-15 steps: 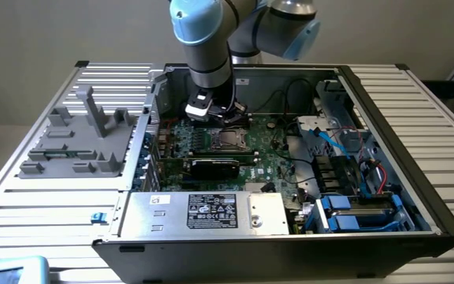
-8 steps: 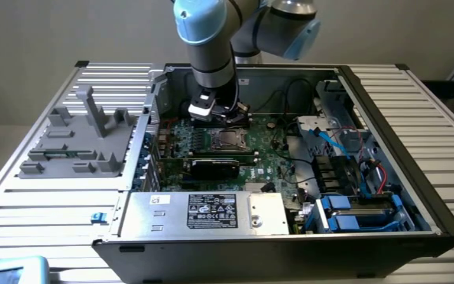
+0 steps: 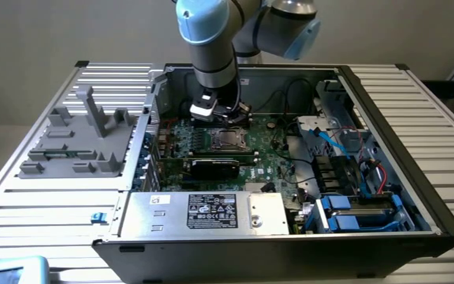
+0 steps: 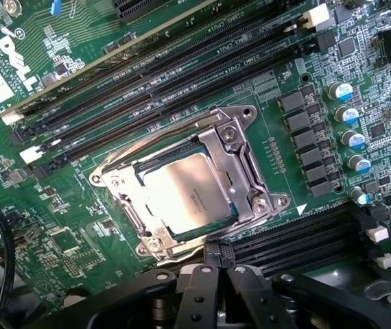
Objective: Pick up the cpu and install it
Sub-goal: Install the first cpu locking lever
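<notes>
cpu (image 4: 192, 195) lies in the socket frame (image 4: 247, 168) on the motherboard (image 4: 65, 205) and looks flat. Gripper (image 4: 216, 264) is closed and empty, hovering just beside the socket edge. Seating it well likely needs all corners level, chip square to the frame, no sideways nudges.

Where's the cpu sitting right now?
The flat silver-grey square cpu lies in the metal-framed socket on the green motherboard, mid-case in the exterior view, between the gripper and the black graphics card.
</notes>
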Tool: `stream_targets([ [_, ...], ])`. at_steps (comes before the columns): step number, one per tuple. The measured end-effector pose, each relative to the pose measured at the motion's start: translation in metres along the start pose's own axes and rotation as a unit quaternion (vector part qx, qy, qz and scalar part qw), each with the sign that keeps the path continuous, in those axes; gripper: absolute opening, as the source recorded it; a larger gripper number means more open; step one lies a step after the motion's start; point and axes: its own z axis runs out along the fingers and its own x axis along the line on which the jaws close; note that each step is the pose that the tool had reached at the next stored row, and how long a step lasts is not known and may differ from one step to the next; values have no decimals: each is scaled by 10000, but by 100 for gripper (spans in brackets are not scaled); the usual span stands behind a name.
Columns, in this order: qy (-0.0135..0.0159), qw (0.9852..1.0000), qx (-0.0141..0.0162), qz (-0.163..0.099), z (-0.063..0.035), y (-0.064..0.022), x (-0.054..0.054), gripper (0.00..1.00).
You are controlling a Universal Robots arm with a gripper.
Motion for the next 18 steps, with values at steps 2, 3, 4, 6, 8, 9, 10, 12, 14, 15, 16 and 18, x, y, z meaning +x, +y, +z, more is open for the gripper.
stream_targets([
  [2,1,10000,-4,-1,0,-3,7,11],
  [3,2,10000,-5,-1,1,-6,12,11],
  [4,2,10000,-6,-1,2,-8,18,11],
  [6,3,10000,-8,-2,2,-15,32,11],
  [8,4,10000,-10,-2,2,-22,45,11],
  [9,4,10000,-10,-2,2,-24,49,11],
  [10,5,10000,-11,-3,2,-25,50,11],
  [12,3,10000,-11,-2,1,-25,49,11],
  [14,-3,10000,-17,-1,-9,-13,22,11],
  [15,-4,10000,-18,0,-16,-6,3,11],
  [16,-5,10000,-18,0,-23,5,-22,11],
  [18,-6,10000,-17,0,-38,32,-84,11],
])
